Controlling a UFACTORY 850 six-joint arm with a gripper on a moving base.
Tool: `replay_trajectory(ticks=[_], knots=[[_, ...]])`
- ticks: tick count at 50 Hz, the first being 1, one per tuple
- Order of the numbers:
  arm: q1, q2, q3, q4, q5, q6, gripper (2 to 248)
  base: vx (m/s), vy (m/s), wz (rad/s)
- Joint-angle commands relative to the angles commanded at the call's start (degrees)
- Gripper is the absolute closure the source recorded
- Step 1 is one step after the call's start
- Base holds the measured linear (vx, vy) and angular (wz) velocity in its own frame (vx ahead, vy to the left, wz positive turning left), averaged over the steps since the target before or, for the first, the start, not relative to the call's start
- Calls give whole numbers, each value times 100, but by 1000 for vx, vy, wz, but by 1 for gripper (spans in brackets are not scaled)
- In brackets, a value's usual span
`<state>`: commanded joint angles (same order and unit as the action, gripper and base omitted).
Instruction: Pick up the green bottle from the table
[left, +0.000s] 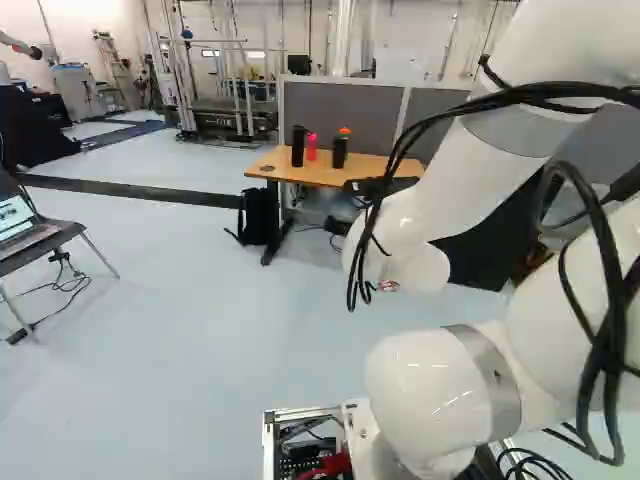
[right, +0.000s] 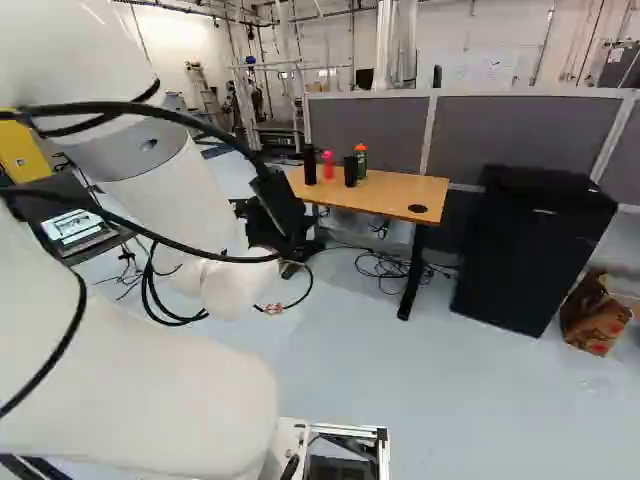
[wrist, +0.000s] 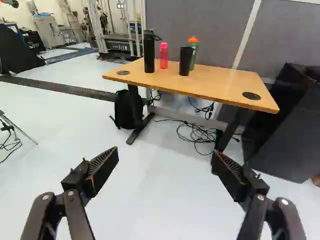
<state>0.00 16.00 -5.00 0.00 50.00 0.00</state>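
Grey partition panels (right: 522, 135), framed in pale trim, form the backdrop behind the bench. The white, jointed robot arm (left: 432, 215), draped with black cables, occupies the right of the left base view and the left of the right base view. The bench (wrist: 230, 82) has a light-brown, wood-like rectangular top with round black inserts; it stands ahead of the arm. A tall black box-shaped cabinet (right: 530, 245) stands near one end of it, and a black fabric backpack (wrist: 126, 109) rests on the floor by the leg at the other end.

The black two-fingered end effector (right: 283, 205) is released: in the wrist view its fingers stand wide apart, with nothing between them, and the bench lies well ahead of them.

Four upright vessels stand on the bench, towards the backpack end: a tall black cylindrical bottle (wrist: 149, 52); the target, a green bottle with an orange cap (wrist: 194, 52), near the partition side and partly hidden by the tumbler; a black, tapered, open-looking tumbler (wrist: 185, 62), just in front of it; and a small bright-pink bottle (wrist: 163, 56), between the black bottle and the tumbler.
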Motion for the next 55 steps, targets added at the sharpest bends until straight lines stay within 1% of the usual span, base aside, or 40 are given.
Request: replay_trajectory(ticks=[36,45,55], knots=[[0,0,0,0,0,0,3,2,1,-6],[0,0,0,0,0,0,3,76,51,2],[0,0,0,0,0,0,3,195,43,-22]])
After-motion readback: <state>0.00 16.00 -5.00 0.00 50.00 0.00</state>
